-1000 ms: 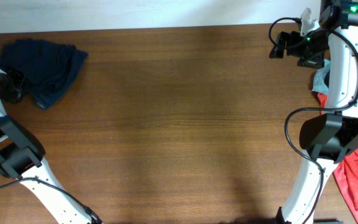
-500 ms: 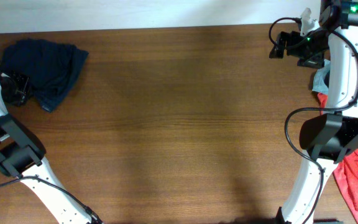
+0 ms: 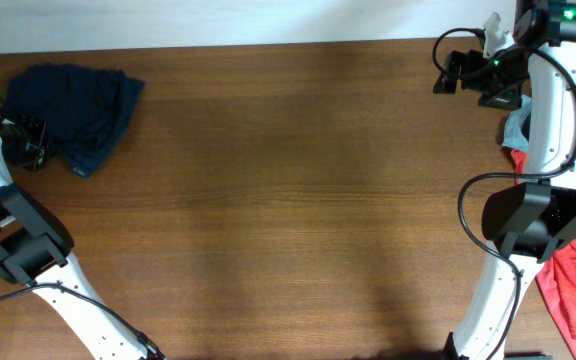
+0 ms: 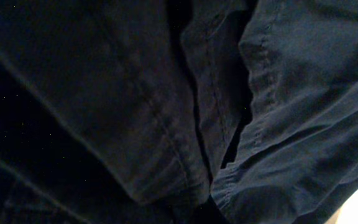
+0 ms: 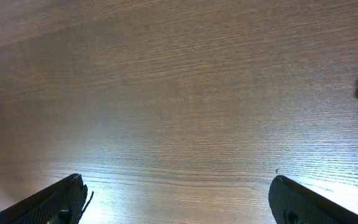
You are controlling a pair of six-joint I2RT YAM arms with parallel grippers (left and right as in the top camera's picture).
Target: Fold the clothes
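Shorts [image 3: 73, 105] at ten o'clock creep inward; our left gripper [image 3: 32, 143] is clamped on their edge, our right gripper [image 5: 176, 190] gapes wide and empty, so spreading begins

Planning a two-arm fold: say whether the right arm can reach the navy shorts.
Probably not: nothing blocks it, but the shorts lie bunched at the far left edge, the right gripper opposite.

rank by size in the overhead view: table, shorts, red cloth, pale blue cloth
1. table
2. shorts
3. red cloth, though the arm and the frame edge hide part of it
4. pale blue cloth, only a sliver showing
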